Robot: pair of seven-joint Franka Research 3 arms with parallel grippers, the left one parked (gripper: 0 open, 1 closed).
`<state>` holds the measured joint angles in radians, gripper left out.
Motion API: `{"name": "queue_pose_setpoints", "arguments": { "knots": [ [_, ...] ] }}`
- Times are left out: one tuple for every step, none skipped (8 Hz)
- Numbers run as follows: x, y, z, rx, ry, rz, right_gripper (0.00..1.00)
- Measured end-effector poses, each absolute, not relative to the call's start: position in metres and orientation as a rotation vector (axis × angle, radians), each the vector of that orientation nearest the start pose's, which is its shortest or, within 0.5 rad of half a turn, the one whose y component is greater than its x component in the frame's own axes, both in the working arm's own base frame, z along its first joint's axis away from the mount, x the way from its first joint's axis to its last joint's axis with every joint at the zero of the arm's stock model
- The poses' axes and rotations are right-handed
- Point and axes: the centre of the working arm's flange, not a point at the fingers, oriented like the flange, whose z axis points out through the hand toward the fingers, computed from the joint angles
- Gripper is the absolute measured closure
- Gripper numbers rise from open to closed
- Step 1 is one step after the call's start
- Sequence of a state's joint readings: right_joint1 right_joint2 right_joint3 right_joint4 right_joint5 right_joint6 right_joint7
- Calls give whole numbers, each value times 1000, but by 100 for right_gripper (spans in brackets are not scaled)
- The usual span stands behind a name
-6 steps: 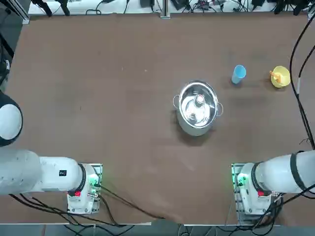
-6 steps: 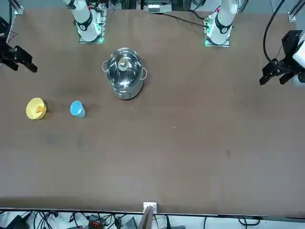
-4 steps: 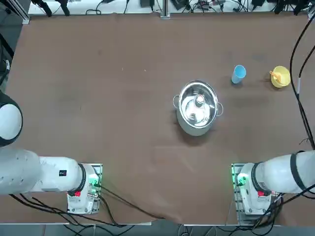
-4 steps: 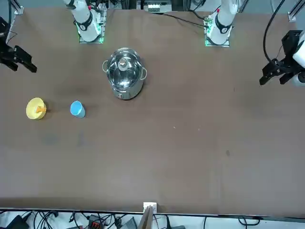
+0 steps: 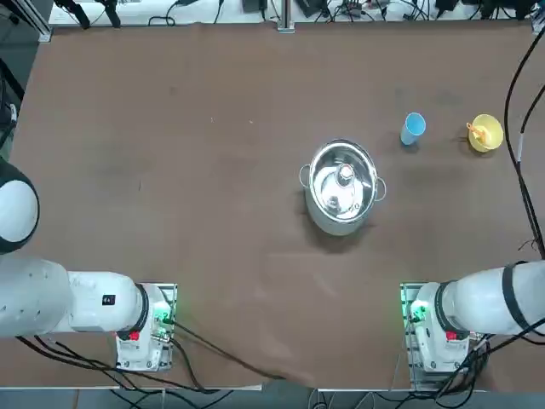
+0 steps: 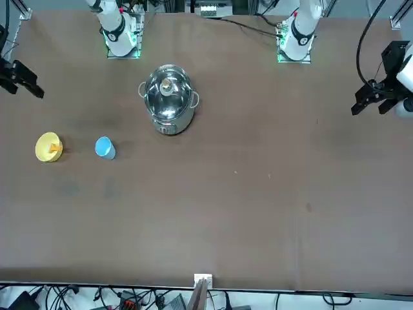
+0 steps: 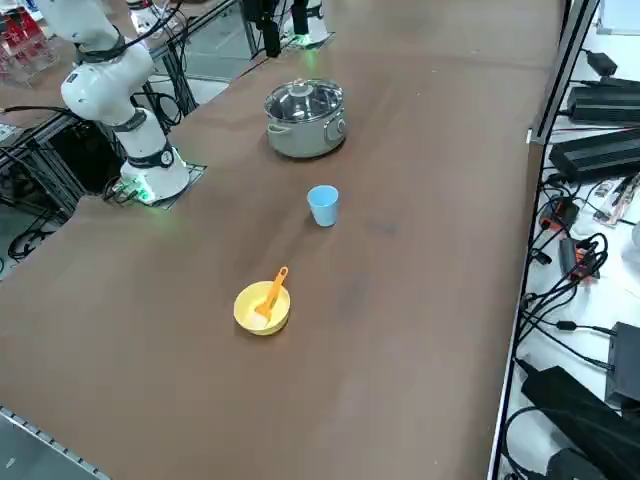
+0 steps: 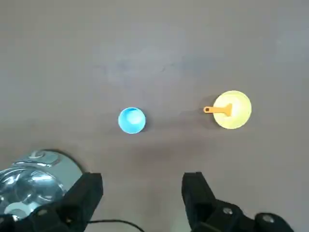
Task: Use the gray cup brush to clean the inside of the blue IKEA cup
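"What has changed?"

"In the front view, the right gripper (image 6: 26, 82) has been drawn slightly toward that picture's left edge; nothing on the worktop (image 6: 258, 194) has been shifted. The task appears barely begun."

"And the jaws?"

"They are spread wide, with nothing held."

"Where is the brush?"

"The orange-handled brush (image 7: 273, 293) is propped in the yellow bowl (image 7: 243, 310), its slim handle angled over the rim. The light-blue cup (image 7: 323, 204), smooth, tapered and seemingly plastic, is stood upright between bowl and shiny lidded pot (image 7: 306, 128). The handle should probably be grasped first."
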<state>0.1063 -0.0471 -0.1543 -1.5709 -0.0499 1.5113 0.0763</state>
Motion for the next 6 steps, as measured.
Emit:
{"name": "queue_pose_setpoints", "arguments": {
  "knots": [
    [534,-33,643,-3188,201,27,0],
    [535,-32,639,-3192,198,44,0],
    [538,-32,635,-3207,197,59,0],
    [541,-34,630,-3247,195,75,0],
    [545,-35,622,-3287,192,98,0],
    [549,-36,614,-3306,191,125,0]
  ]
}}
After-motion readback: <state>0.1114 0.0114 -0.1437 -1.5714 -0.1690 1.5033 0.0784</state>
